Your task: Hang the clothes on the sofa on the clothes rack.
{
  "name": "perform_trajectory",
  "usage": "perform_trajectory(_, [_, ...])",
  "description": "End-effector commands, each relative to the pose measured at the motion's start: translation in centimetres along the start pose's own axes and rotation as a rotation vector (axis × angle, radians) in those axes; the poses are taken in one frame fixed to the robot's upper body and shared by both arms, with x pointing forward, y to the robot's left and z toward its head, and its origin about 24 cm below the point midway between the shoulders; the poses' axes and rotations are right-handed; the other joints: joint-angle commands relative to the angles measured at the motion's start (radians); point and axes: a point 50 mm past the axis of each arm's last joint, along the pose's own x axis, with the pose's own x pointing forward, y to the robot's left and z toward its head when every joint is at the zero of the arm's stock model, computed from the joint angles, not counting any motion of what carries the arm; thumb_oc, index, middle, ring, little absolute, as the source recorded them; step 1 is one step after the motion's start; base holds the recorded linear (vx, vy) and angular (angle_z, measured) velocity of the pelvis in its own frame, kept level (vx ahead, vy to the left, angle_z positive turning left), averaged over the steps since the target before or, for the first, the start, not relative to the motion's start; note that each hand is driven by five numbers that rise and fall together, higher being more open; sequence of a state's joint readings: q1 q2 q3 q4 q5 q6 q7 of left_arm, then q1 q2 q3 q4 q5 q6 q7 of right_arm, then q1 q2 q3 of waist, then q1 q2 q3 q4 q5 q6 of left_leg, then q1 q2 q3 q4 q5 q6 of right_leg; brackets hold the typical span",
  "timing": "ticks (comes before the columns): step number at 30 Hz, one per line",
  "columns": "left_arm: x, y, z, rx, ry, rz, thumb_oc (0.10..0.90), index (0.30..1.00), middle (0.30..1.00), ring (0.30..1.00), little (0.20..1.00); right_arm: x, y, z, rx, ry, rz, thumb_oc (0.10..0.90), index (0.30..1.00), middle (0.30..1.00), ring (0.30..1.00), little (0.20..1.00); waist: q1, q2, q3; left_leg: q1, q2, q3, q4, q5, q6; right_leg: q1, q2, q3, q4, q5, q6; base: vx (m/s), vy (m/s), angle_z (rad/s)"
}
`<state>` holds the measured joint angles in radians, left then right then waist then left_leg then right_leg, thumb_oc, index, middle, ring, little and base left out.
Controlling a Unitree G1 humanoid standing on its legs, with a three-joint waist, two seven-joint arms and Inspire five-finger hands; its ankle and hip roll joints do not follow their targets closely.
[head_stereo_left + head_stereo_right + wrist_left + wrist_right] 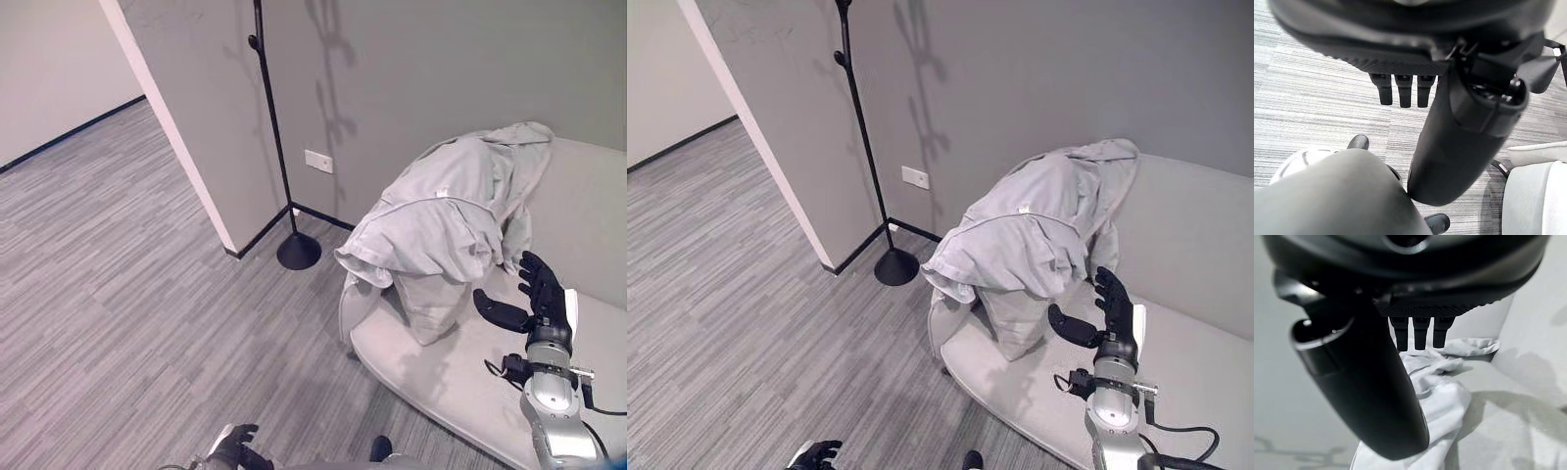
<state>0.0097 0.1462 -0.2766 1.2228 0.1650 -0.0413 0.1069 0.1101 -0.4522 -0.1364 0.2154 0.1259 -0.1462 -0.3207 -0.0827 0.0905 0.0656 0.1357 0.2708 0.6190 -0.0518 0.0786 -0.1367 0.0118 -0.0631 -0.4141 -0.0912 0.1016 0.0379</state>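
While the pale grey garment lies heaped over the arm and backrest of the light sofa, the right hand hovers above the seat cushion with fingers straight and thumb spread, holding nothing. The clothing sits at about ten o'clock from that hand (near, not touching). At nine o'clock of the garment stands the black clothes rack, beside the wall corner. The left hand hangs low over the striped carpet, fingers loosely extended and empty.
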Motion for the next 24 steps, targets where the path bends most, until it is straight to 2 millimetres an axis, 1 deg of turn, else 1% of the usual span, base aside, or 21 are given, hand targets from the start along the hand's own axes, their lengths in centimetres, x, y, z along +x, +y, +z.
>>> perform_trajectory(1, [-0.3,0.6,-1.8,0.069,0.045,0.01,0.8,0.9,0.9,0.9,0.9,3.0,-1.6,5.5,0.051,-0.267,-0.099,0.8,0.9,0.9,0.9,0.9,0.014,-0.051,0.022,0.03,0.082,-0.036,0.004,0.106,-0.082,0.094,-0.029,0.026,0.01,-0.112,0.064,0.02,-0.006,0.11])
perform_trajectory(4, [-0.3,0.6,-1.8,0.075,0.043,0.009,0.8,0.9,0.9,0.9,0.9,3.8,-1.8,5.7,0.039,-0.265,-0.113,0.8,0.9,0.9,0.9,0.9,0.024,-0.051,0.02,0.029,0.081,-0.042,0.002,0.108,-0.083,0.098,-0.03,0.021,0.009,-0.113,0.065,0.01,-0.008,0.08])
perform_trajectory(6, [-0.3,0.7,-1.9,0.084,0.043,0.006,0.8,0.9,0.9,0.9,0.9,5.0,-2.2,5.9,0.011,-0.25,-0.137,0.8,0.9,0.9,0.9,0.9,0.041,-0.051,0.019,0.025,0.081,-0.049,0.0,0.112,-0.086,0.101,-0.028,0.014,0.008,-0.114,0.064,0.02,-0.017,0.1])
perform_trajectory(7, [-0.3,0.7,-1.9,0.084,0.043,0.006,0.8,0.9,0.9,0.9,0.9,5.0,-2.2,5.9,0.011,-0.25,-0.137,0.8,0.9,0.9,0.9,0.9,0.04,-0.051,0.019,0.025,0.081,-0.05,0.0,0.112,-0.086,0.101,-0.028,0.014,0.008,-0.114,0.064,0.01,-0.018,0.05])
perform_trajectory(8, [-0.3,0.8,-2.0,0.088,0.044,0.007,0.8,0.9,0.9,0.9,0.9,5.6,-2.6,5.9,-0.02,-0.237,-0.159,0.8,0.9,0.9,0.9,0.9,0.053,-0.053,0.017,0.024,0.082,-0.056,-0.004,0.116,-0.087,0.104,-0.026,0.01,0.007,-0.117,0.064,0.02,-0.016,0.05])
perform_trajectory(10, [-0.3,0.9,-2.0,0.095,0.046,0.011,0.8,0.9,0.9,0.9,0.9,6.7,-3.1,6.0,-0.065,-0.215,-0.19,0.8,0.9,0.9,0.9,0.9,0.065,-0.054,0.018,0.023,0.083,-0.062,-0.011,0.118,-0.087,0.107,-0.026,0.001,0.007,-0.119,0.065,0.02,-0.019,0.08])
perform_trajectory(11, [-0.3,0.9,-2.0,0.094,0.045,0.011,0.8,0.9,0.9,0.9,0.9,6.8,-3.1,6.1,-0.065,-0.217,-0.19,0.8,0.9,0.9,0.9,0.9,0.064,-0.053,0.018,0.023,0.083,-0.062,-0.012,0.118,-0.087,0.107,-0.026,0.0,0.007,-0.119,0.065,0.02,-0.018,0.21])
perform_trajectory(12, [-0.3,1.0,-2.1,0.098,0.048,0.015,0.8,0.9,0.9,0.9,0.9,7.4,-3.4,6.3,-0.077,-0.208,-0.207,0.8,0.9,0.9,0.9,0.9,0.074,-0.054,0.019,0.021,0.083,-0.067,-0.015,0.12,-0.088,0.108,-0.026,-0.006,0.006,-0.119,0.066,0.01,-0.011,0.17])
perform_trajectory(19, [-0.3,1.4,-2.5,0.094,0.066,0.023,0.8,0.9,0.9,0.9,0.9,8.8,-4.0,7.1,-0.019,-0.187,-0.212,0.8,0.9,0.9,0.9,0.9,0.091,-0.055,0.022,-0.001,0.085,-0.085,-0.018,0.128,-0.093,0.104,-0.029,-0.024,0.004,-0.118,0.068,0.01,-0.014,0.1])
perform_trajectory(24, [-0.4,1.6,-2.9,0.088,0.078,0.02,0.8,0.9,0.9,0.9,0.9,9.5,-3.6,7.4,-0.052,-0.168,-0.154,0.8,0.9,0.9,0.9,0.9,0.104,-0.053,0.026,-0.014,0.086,-0.093,-0.02,0.132,-0.096,0.102,-0.028,-0.039,0.004,-0.121,0.069,0.02,-0.017,0.08])
